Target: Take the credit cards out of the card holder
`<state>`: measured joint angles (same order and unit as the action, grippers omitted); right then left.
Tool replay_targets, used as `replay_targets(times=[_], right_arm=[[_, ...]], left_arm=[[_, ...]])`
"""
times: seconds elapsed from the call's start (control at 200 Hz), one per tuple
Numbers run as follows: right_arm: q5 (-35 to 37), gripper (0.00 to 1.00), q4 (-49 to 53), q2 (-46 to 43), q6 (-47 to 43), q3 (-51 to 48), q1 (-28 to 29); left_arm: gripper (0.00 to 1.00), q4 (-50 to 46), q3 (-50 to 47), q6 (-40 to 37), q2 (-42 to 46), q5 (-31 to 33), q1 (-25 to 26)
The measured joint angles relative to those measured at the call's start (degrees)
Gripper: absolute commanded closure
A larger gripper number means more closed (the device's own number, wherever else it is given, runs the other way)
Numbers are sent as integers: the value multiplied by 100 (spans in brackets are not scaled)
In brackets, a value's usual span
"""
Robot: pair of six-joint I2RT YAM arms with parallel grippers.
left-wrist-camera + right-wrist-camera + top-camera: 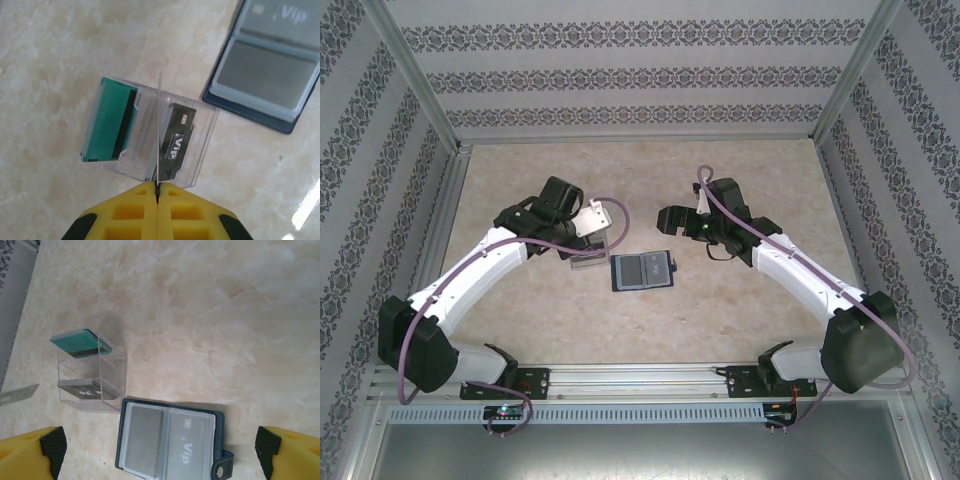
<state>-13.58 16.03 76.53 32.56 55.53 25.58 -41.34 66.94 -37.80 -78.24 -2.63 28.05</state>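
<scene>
The left gripper (157, 185) is being pressed together on a thin grey card (159, 130). The card is being pinched by one short end and carried on edge, so little more than its rim is being seen from the wrist. Straight ahead of the fingertips, a clear box (205, 135) is being used as the drop-off. The upright hold is judged to be there so that the card can be slid down into it.

Two stacks of cards are being stored in the box. A teal stack (112, 120) with a dark stripe is standing left of the pinched card, and a black stack (177, 140) is standing right of it. "VIP" is being shown in white on the black stack.

The wallet (265, 75) is lying open on the table (50, 50), ahead and to the right of the left gripper and just beside the box; whether they touch cannot be told.

The right gripper (160, 440) is being held spread wide above the wallet, which is lying below and between its fingers (52, 442). This spread is judged to be readiness for the next card. One grey pocket card (187, 440) is being shown through a clear sleeve, and "Vip" is being read on it. Smaller print above that word is too small to be read. A snap tab (222, 467) is being seen at the corner nearest the right finger.
</scene>
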Motion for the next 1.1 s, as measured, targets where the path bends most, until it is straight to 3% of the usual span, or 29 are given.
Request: replay_targets(times=[0.42, 1.099], right_arm=[[-4, 2, 0, 2, 0, 0, -72], [-81, 2, -2, 90, 0, 0, -186]], left_arm=[[100, 11, -264, -562, -675, 636, 260], [100, 278, -256, -638, -1412, 911, 275]])
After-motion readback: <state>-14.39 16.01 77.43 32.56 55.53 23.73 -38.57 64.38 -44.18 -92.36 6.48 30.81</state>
